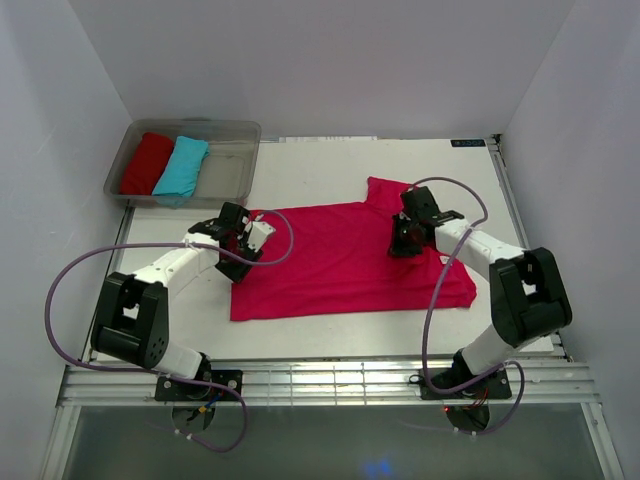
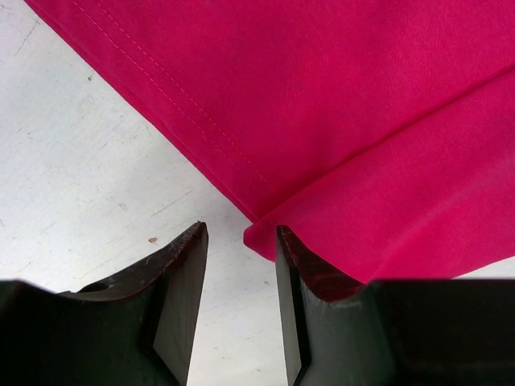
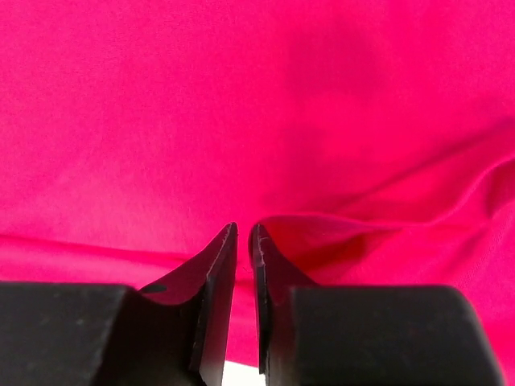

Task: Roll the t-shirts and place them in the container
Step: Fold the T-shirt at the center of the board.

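Note:
The magenta-pink t-shirt (image 1: 340, 258) lies flat on the white table, folded into a long band, with one sleeve sticking out at the back right. My left gripper (image 1: 243, 247) is at the shirt's left edge. In the left wrist view it (image 2: 240, 233) is open with bare table between the fingers, and the shirt's folded corner (image 2: 265, 237) touches the right finger. My right gripper (image 1: 405, 240) rests on the shirt's right part. In the right wrist view it (image 3: 244, 227) is nearly closed on a raised fold of the shirt (image 3: 346, 229).
A clear plastic bin (image 1: 240, 135) stands at the back left, holding a dark red cloth bundle (image 1: 148, 162) and a turquoise cloth bundle (image 1: 182, 166). White walls close in the table on the left, back and right. A metal rail (image 1: 330, 380) runs along the near edge.

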